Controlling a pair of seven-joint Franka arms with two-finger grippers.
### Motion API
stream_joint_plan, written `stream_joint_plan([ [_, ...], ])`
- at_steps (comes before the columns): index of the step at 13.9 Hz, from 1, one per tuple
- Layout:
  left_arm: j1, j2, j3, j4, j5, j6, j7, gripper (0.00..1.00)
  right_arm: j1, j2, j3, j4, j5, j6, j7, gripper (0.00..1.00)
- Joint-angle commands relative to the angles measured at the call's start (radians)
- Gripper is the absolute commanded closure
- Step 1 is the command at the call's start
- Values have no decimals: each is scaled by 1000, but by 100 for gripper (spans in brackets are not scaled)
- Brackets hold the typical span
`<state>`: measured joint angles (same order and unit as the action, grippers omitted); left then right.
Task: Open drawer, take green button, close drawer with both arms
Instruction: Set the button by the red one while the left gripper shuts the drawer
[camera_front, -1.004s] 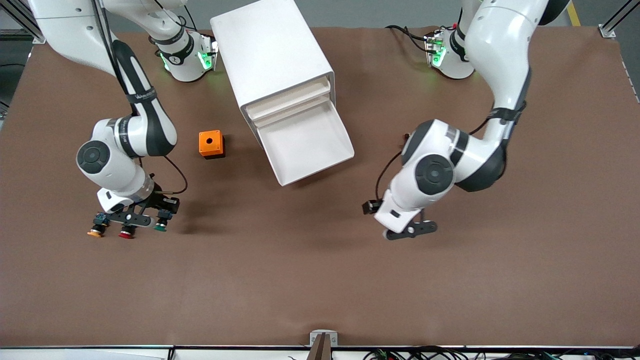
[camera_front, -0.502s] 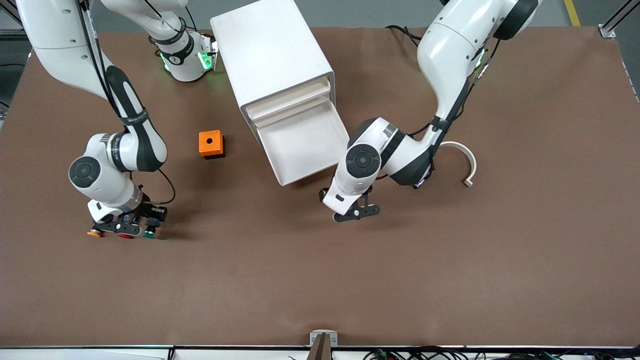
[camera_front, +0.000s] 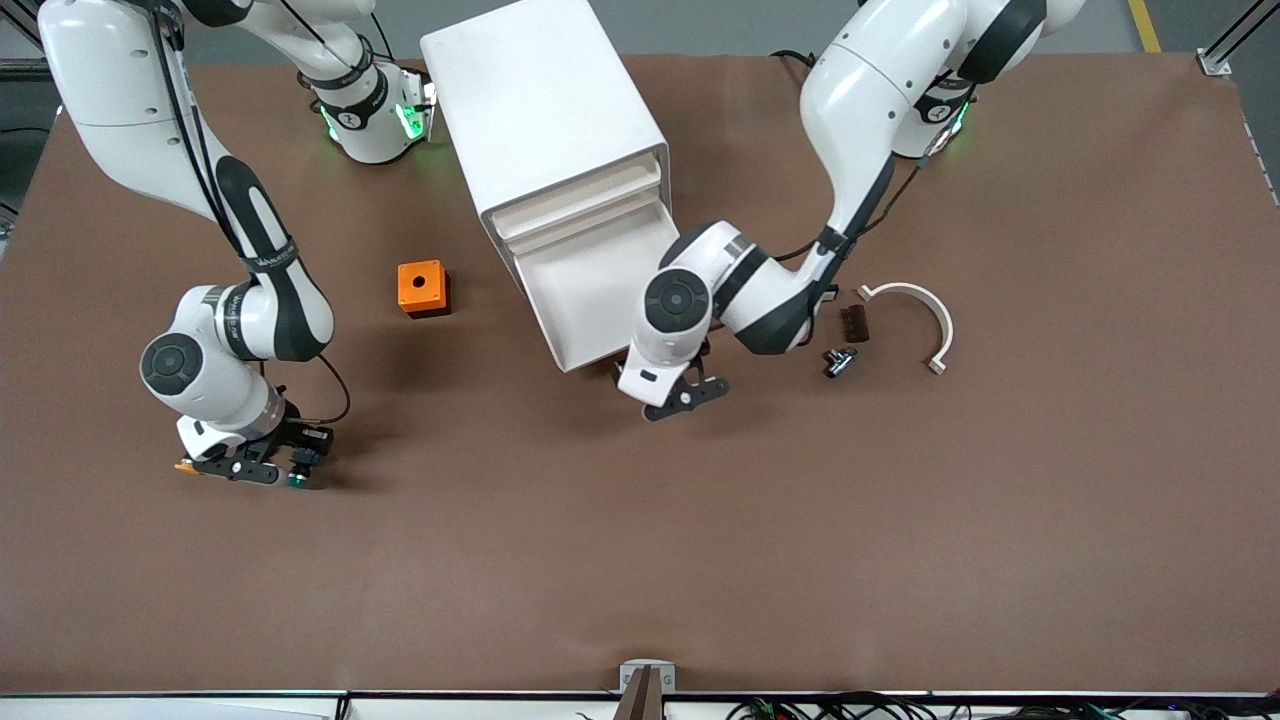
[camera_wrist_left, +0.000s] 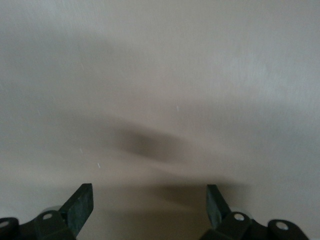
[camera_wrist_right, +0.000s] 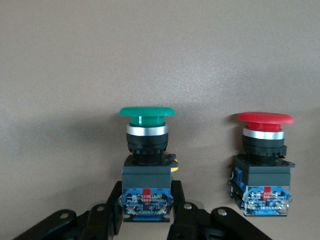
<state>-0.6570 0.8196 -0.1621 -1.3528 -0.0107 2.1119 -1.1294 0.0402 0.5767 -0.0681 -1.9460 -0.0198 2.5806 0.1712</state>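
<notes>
A brown table (camera_front: 640, 560) carried a white cabinet (camera_front: 540, 110) at top centre, an orange box (camera_front: 422, 288) mid-left, and a white curved piece (camera_front: 941, 311) mid-right.

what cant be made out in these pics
- Red button: hidden under the right gripper in the front view.
- Drawer corner: front view, covered by the left arm's wrist.
- Small dark parts beside the white arc: too small to identify.
</notes>
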Motion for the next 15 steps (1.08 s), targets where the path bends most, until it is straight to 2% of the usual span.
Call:
stream_joint_plan([
  [1, -32, 12, 4, -14, 1, 3, -33, 1, -29, 15, 22, 16, -14, -7, 8, 59],
  [2, -48, 13, 4, -15, -2, 3, -38, 1, -28, 17, 22, 16, -11, -5, 13, 1],
  [5, -87, 9, 4, -32, -72, 0, -41, 1, -22, 14, 22, 19, -11, -17, 11, 0],
  [7, -114, 4, 3, -32, -83, -4, -88, 1, -13, -29, 24, 22, -11, -66, 5, 0],
  [9, -133, 1, 0, -31, -103, -7, -139, 1, -13, -86, 25, 83, -14, -230, -1, 0],
  [12, -138, 6, -39, -32, -172, -7, -173, 1, -14, -142, 27, 264, -15, -587, -4, 0],
  [15, -173, 7, -48, -32, -175, -7, -263, 1, -16, -217, 27, 352, -14, -759, -4, 0],
])
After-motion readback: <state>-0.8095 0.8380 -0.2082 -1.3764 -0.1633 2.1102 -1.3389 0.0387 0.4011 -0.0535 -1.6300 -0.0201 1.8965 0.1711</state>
